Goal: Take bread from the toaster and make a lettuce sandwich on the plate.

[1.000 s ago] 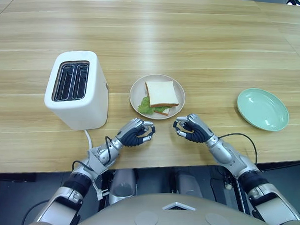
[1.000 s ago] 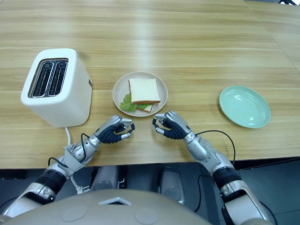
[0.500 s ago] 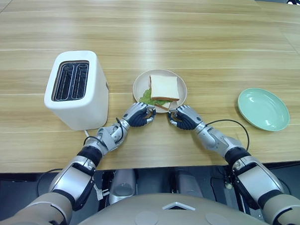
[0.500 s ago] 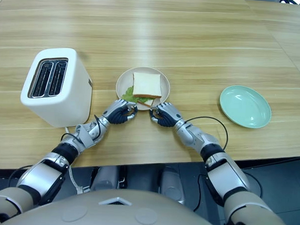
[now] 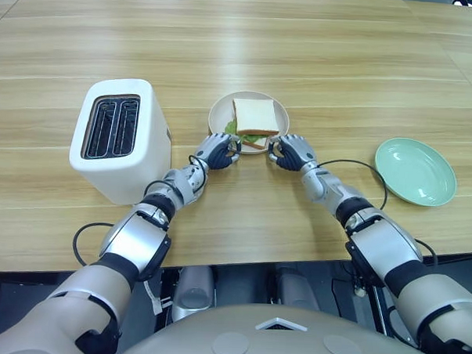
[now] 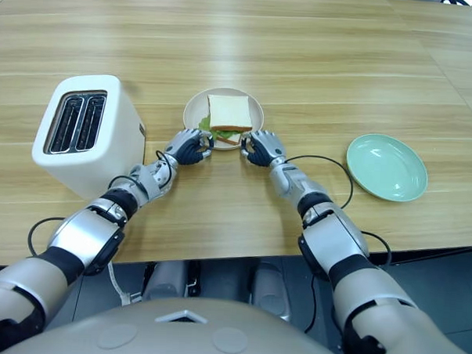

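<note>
Wood table (image 5: 320, 55), sandwich (image 5: 256, 117) already stacked: closing step.
Bread over lettuce (image 5: 231, 128) lies on the beige plate (image 5: 218, 110), mid-table, right of the toaster (image 5: 120, 144), whose slots look dark and spent. Left hand (image 5: 216, 151) and right hand (image 5: 290, 151) sit at the plate's near rim, one each side, fingers curled together and touching it; no clamp that I can make out. Judged: assembly done. Next move calls for drawing both hands back without nudging the plate. Green plate (image 5: 415, 171) lies well apart.
</note>
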Controlling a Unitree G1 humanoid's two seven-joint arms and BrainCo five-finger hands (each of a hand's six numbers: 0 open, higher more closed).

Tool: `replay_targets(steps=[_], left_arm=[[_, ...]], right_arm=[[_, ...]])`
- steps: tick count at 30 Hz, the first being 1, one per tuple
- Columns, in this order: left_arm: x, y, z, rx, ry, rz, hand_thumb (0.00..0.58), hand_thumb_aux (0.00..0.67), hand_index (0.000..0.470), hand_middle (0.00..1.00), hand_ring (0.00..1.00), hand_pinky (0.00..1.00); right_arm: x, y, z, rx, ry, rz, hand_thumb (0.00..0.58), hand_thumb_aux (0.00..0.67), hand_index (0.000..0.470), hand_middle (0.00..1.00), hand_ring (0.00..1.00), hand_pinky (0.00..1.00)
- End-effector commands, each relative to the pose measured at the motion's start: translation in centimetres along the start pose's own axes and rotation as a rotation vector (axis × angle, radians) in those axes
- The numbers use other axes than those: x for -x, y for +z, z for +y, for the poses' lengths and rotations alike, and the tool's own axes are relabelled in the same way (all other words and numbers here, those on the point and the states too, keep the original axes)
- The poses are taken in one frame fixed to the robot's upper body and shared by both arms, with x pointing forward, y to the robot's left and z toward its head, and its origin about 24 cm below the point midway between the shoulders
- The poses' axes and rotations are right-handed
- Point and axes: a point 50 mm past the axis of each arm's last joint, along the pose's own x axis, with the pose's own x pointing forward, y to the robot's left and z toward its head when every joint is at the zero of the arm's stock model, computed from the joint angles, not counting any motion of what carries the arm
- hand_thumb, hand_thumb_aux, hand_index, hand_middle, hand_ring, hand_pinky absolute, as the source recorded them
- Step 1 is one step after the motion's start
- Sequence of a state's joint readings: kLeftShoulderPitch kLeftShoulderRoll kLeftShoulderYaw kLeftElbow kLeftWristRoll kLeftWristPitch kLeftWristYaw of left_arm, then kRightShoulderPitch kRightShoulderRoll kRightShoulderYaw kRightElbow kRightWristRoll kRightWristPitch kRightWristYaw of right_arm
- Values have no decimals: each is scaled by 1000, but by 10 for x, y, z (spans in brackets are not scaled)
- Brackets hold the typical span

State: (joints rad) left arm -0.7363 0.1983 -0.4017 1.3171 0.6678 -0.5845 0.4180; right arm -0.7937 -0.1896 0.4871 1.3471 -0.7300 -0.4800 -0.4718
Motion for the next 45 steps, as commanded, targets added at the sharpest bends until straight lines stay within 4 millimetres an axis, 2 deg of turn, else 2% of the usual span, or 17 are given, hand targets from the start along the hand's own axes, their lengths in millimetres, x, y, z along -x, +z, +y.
replay_targets(steps=[1,9,13,14,15,16,17,18,19,25,28,33,37,45], left_arm=[[-2,-8,4,19,-4,81,580,670,460,1000,1000,1000],[2,-8,4,72,56,75,580,670,460,1000,1000,1000],[12,0,7,176,165,-63,580,670,460,1000,1000,1000],[15,5,8,207,194,-123,580,670,460,1000,1000,1000],[20,9,8,239,214,-182,580,652,447,1000,1000,1000],[25,13,9,264,231,-240,580,652,447,1000,1000,1000],[32,17,10,282,250,-306,104,63,43,0,0,0],[38,20,13,303,271,-357,0,0,0,0,0,0],[44,23,17,343,308,-403,0,0,0,0,0,0],[77,32,47,519,532,-518,0,0,0,0,0,0],[86,28,50,559,575,-486,0,0,0,0,0,0],[94,21,49,605,647,-411,0,0,0,0,0,0],[94,16,42,622,683,-345,0,0,0,0,0,0],[87,16,41,612,750,-315,0,0,0,0,0,0]], right_arm=[[-4,-3,-1,-10,23,67,580,670,460,1000,1000,1000],[2,-1,8,-64,-3,74,580,670,460,1000,1000,1000],[9,1,6,-153,-116,15,580,670,460,1000,1000,1000],[12,0,4,-182,-150,-2,580,670,460,937,937,937],[16,-1,3,-205,-178,-21,563,554,381,780,780,780],[19,-2,2,-229,-207,-44,563,554,381,780,780,780],[23,-2,0,-257,-238,-73,0,0,0,333,333,333],[27,-3,-4,-280,-276,-100,0,0,0,200,200,200],[31,-4,-9,-308,-318,-132,0,0,0,0,0,0],[57,-7,-39,-400,-505,-273,0,0,0,0,0,0],[66,-3,-39,-406,-532,-289,0,0,0,0,0,0],[78,20,-34,-502,-563,-375,0,0,0,0,0,0],[75,30,-31,-527,-562,-397,0,0,0,0,0,0],[62,32,-35,-510,-587,-384,0,0,0,0,0,0]])
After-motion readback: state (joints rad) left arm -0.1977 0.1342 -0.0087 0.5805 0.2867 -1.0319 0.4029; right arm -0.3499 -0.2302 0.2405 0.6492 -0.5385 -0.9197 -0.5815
